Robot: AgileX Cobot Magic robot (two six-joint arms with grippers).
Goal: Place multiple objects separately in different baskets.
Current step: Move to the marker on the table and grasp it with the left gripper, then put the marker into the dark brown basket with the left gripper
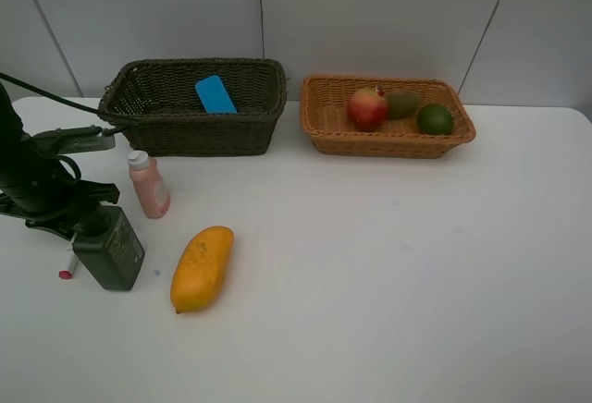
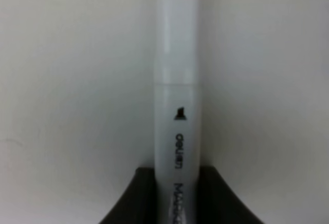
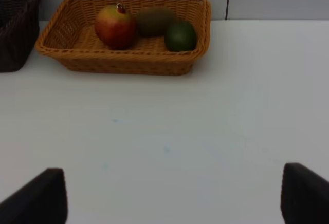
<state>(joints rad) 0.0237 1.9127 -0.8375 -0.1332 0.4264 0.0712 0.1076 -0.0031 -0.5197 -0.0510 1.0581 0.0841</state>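
Left gripper clenches the white-pink marker seemingly near its middle; the slick barrel could pivot or slip on lifting; right gripper hangs spread, empty

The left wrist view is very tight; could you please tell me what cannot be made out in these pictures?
- Marker: left wrist, both ends cut off by the frame.
- Left fingers: exterior high, hidden behind the dark green object.
- Dark basket floor: exterior high, hidden by its near wall.
- Right fingers: right wrist, cut off by the edge.
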